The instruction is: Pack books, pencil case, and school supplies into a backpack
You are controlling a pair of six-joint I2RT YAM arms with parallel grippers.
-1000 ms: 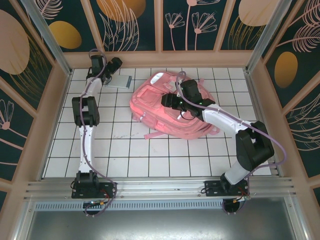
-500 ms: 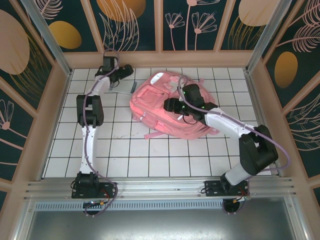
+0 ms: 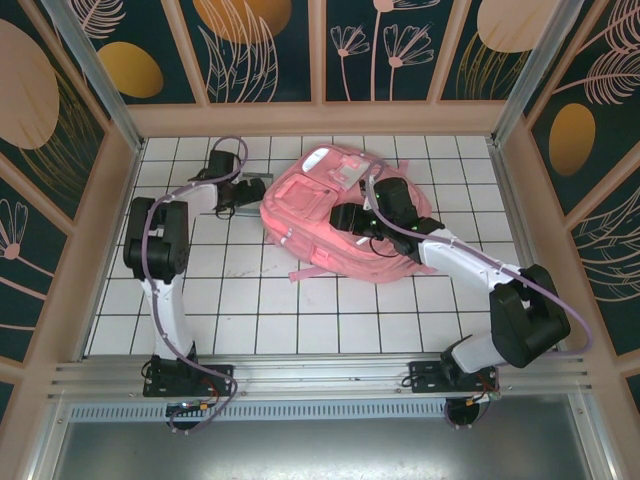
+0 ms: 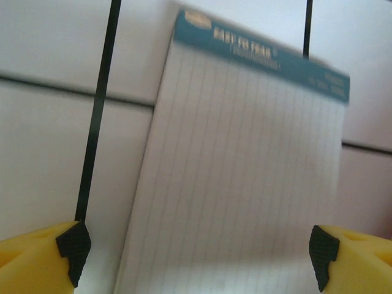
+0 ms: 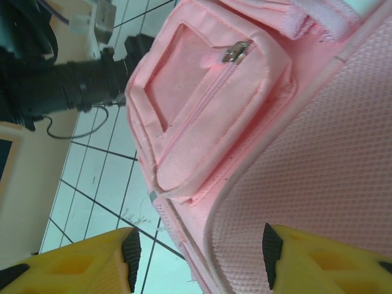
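The pink backpack [image 3: 300,215] lies flat in the middle of the tiled table, and its zipped front pocket [image 5: 208,104] faces the right wrist camera. My right gripper [image 3: 348,217] hangs over the bag's left part. It [image 5: 201,254] is open: one finger is over the tiles, the other over the pink mesh panel [image 5: 318,184], with the bag's edge between them. Just left of the backpack lies a small book [image 3: 256,184], a white lined pad with a teal top band [image 4: 245,171]. My left gripper [image 3: 240,195] is low over it and wide open [image 4: 199,257], holding nothing.
Wooden walls [image 3: 110,200] close the table on the left, back and right. A loose pink strap [image 3: 305,270] trails from the bag toward the near side. The left arm's dark links [image 5: 61,86] lie close beside the backpack. Bare tiles [image 3: 300,320] stretch toward the arm bases.
My left gripper swung from the back-left corner toward the near side and down over the lined pad, its jaws widening a little. The right gripper shifted slightly over the backpack.
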